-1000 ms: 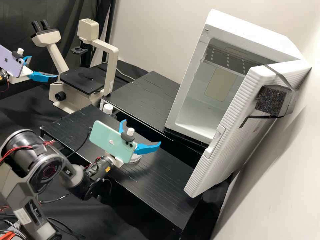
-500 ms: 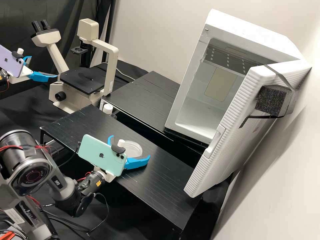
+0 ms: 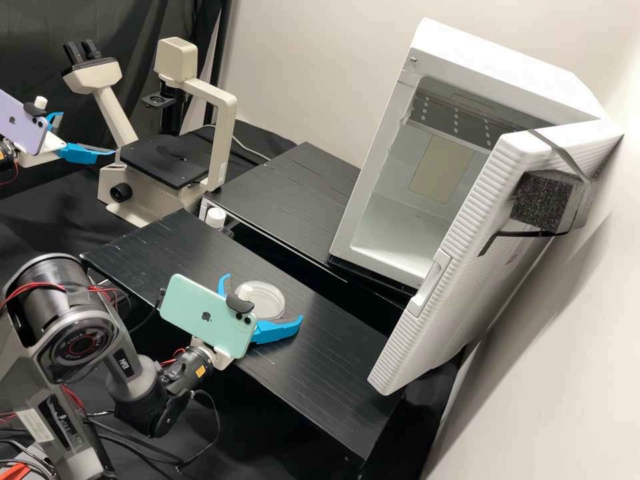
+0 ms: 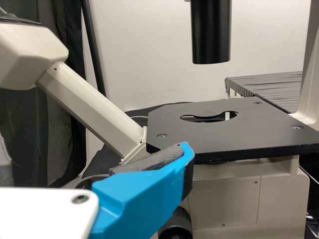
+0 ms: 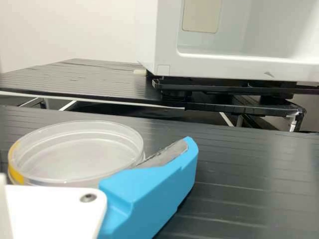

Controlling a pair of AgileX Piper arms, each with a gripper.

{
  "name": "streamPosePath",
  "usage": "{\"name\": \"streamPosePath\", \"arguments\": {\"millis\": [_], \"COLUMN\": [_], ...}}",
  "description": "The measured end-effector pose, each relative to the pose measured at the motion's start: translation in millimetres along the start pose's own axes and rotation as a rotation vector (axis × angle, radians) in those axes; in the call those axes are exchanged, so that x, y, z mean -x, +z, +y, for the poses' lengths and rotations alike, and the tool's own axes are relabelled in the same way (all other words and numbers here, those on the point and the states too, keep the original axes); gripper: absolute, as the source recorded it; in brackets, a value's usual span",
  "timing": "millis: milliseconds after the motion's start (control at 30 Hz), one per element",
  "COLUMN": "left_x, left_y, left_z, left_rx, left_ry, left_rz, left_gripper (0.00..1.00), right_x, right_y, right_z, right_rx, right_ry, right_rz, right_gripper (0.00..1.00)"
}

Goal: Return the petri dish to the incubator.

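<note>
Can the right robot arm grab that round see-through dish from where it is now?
Probably yes: the right end effector is closing on the petri dish, and I see nothing blocking the way between them.

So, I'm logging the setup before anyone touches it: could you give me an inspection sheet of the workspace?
Surface: black platform with a few pale scuffs.
Job's things: clear petri dish lies flat on the platform, yellow mark at its rim; incubator stands with its door open.
Clutter: a white-capped item by the platform's far edge; its use I cannot tell.
Grippers: right gripper closing on the dish, firm contact not clear; left gripper open near the microscope.
Cables: red wires and a looping dark cable at the right arm.
Surroundings: dark curtain behind the microscope, pale wall behind the incubator.
People: nothing seen.
</note>
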Motion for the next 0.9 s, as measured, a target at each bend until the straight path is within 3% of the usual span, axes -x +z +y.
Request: {"name": "streamPosePath", "arguments": {"millis": [900], "left_x": [0.0], "left_y": [0.0], "left_z": [0.0], "left_rx": [0.000], "left_ry": [0.000], "left_rz": [0.000], "left_gripper": [1.00], "right_x": [-1.3], "right_y": [-3.3], "right_z": [-5.1], "right_rx": [0.002], "right_ry": [-0.035], "right_rz": [0.025], "right_gripper": [0.00]}}
